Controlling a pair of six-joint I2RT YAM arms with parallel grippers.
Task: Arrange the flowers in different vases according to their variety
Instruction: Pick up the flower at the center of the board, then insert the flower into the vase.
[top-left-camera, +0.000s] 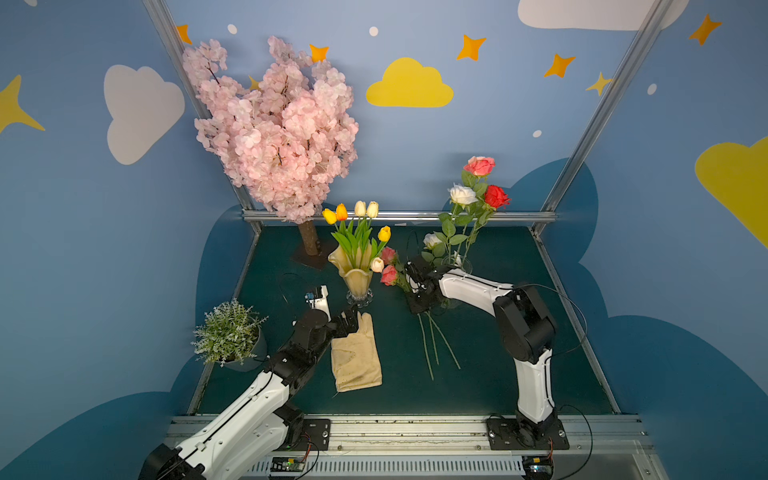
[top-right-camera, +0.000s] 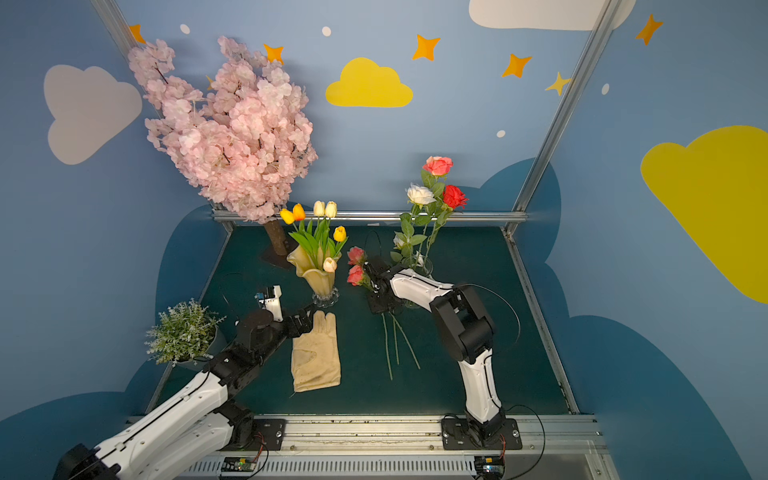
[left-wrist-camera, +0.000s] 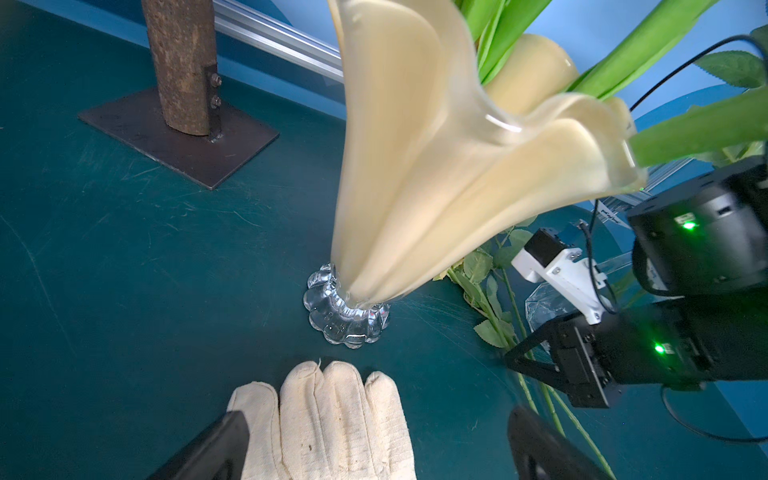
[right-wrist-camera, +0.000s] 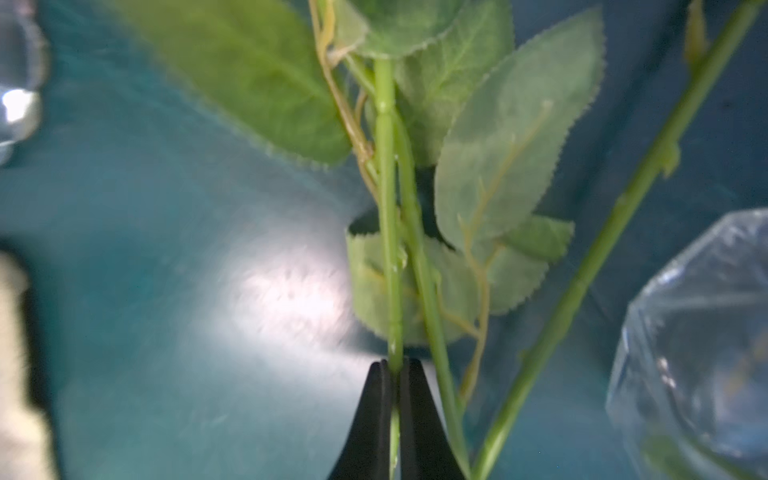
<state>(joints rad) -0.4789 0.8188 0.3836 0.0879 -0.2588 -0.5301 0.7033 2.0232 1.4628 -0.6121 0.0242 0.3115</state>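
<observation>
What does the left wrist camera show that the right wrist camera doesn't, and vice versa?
Left wrist only: tree trunk, amber vase's ruffled body, open left gripper. Right wrist only: right gripper shut on one rose stem. Both: leafy rose stems, clear glass vase, green tabletop.

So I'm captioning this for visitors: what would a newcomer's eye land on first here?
The big pink blossom tree at the back left of the table dominates. Next come the tulips in the amber vase mid-table, then the right gripper shut on a rose stem beside it.
</observation>
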